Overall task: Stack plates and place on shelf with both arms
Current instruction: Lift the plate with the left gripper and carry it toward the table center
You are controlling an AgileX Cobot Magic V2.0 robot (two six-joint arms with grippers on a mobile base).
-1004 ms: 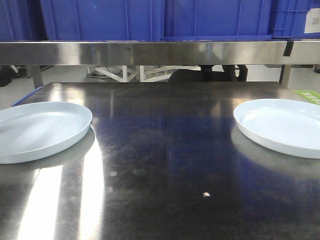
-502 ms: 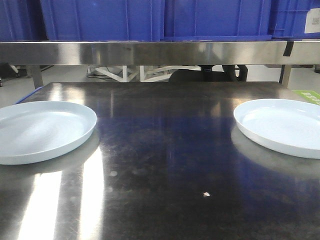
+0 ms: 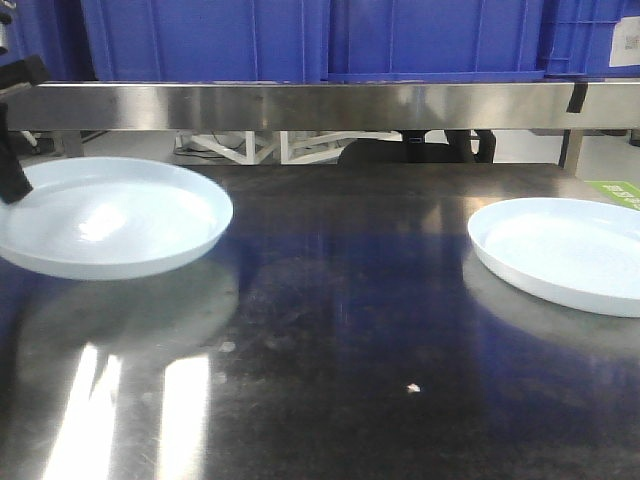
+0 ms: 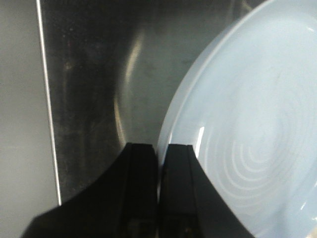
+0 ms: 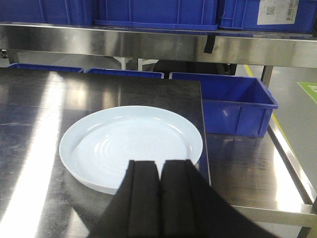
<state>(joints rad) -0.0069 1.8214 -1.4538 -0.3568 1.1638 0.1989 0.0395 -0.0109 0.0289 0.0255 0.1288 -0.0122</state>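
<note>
The black left pincer [image 4: 159, 151] looks dark and blurred in its wrist view; just right of it a glint shines on the pale blue-white round plastic plate [image 4: 247, 124]. From the front, white glare streaks cross the dark glossy steel surface [image 3: 350, 330] below that pincer.

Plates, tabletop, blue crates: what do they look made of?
Plates: probably plastic or melamine, pale blue-white, semi-gloss; soft highlights, moulded concentric rings. Blue crates: likely moulded plastic, uniform colour, ribbed walls. Tabletop: stainless steel, dark glossy; mirrors the crates, fine scuffs.
</note>
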